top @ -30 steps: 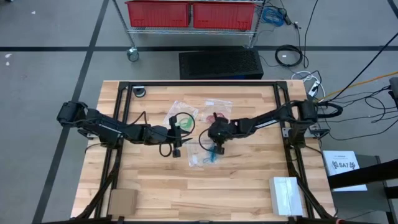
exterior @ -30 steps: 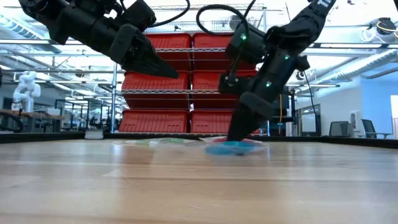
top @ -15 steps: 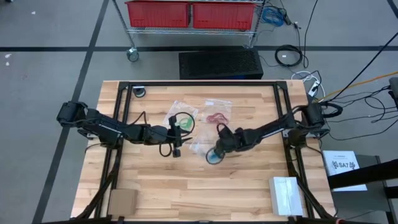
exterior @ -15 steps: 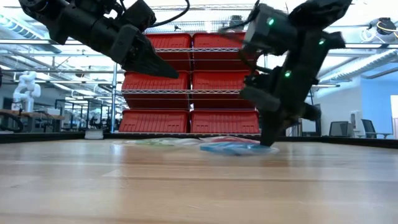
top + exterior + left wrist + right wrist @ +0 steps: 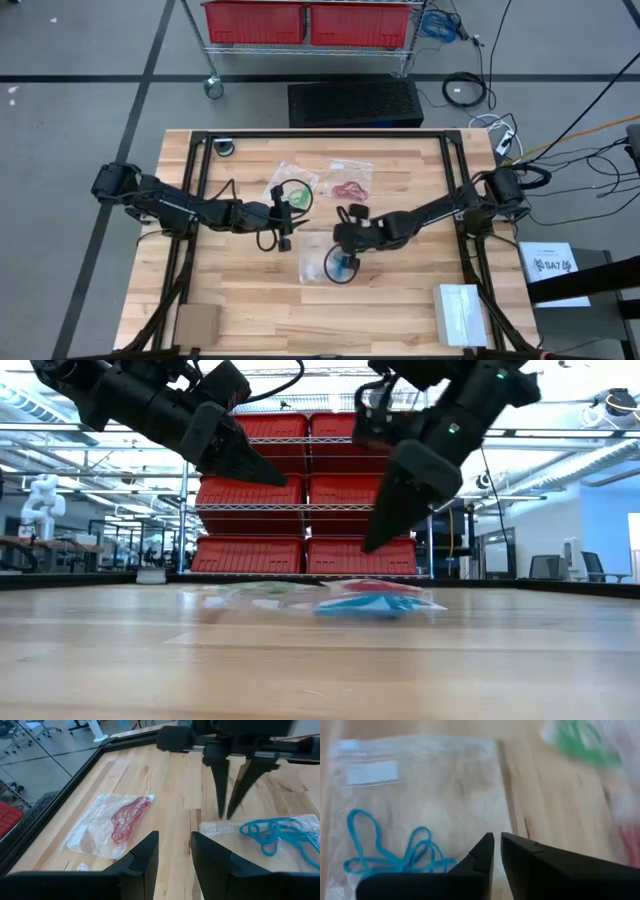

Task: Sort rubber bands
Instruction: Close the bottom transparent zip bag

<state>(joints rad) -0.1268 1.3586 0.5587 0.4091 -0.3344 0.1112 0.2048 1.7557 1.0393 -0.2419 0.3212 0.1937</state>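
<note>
Since a second ago the right arm has lifted off the bag it was pressing on and dragged it toward the near side of the pale wooden tabletop, so it now sits apart from the other two.

Going left to right: the left end effector hasn't budged. It hovers above the wood with its fingers parted a fair bit and nothing between them, right beside the clear plastic zip bag of thin green rubber bands. Next over, toward the back, is the clear zip bag of thin red rubber bands. Nearer the front lies the clear zip bag with tangled blue rubber bands, and the right end effector hangs just above it, fingers nearly together with only a sliver of gap, holding nothing.

Looks to me like the blue bunch is still in its bag.
</note>
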